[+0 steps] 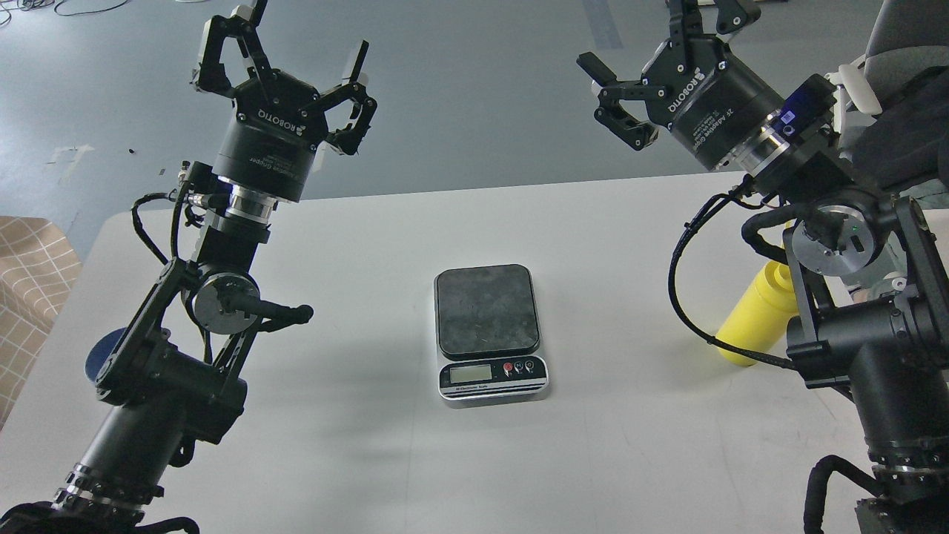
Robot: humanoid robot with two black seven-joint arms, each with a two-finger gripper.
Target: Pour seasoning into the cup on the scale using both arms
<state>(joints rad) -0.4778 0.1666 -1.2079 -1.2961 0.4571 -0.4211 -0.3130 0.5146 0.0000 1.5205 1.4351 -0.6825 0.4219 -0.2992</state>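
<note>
Both black grippers are raised with fingers spread, holding nothing: the left gripper far left, the right gripper far right. Between them the flat dark-topped silver scale sits bare on the white table. The bright yellow plastic bottle stands right, partly hidden behind the right arm. A blue-grey cup peeks from behind the left arm.

The scale sits at the centre of the white table, platform bare. The left gripper and right gripper are raised, fingers spread, holding nothing. The seasoning stands at right, partly behind the right arm. The cup is mostly hidden behind the left arm.
</note>
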